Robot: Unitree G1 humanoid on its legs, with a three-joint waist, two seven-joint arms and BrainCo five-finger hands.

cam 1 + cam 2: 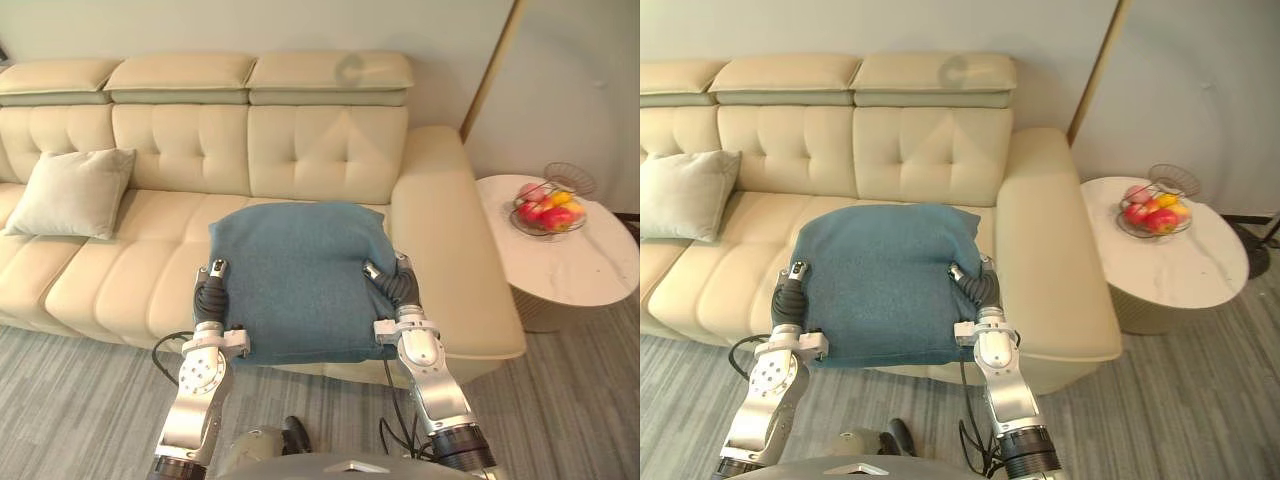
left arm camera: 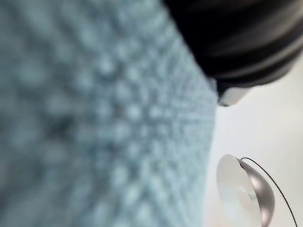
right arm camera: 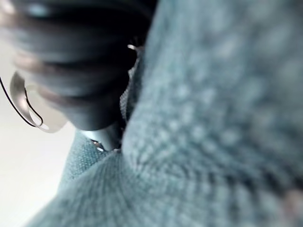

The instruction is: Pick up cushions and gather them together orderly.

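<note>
Cream sofa (image 1: 440, 230) fills the upper frame, above grey carpet (image 1: 80, 400). At centre, the left hand (image 1: 210, 292) and right hand (image 1: 398, 285) press the sides of the blue cushion (image 1: 295, 280). Their fingers are in view, and they grip it between them. The blue cushion blocks the seat's front edge. A beige cushion (image 1: 72, 192) leans at upper left, well apart. At right a table (image 1: 590, 270) bears a fruit bowl (image 1: 548, 212).

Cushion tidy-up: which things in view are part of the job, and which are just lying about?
Job: blue cushion, between the left hand and right hand; beige cushion on the sofa.
Lying about: round side table; wire fruit basket on it.
</note>
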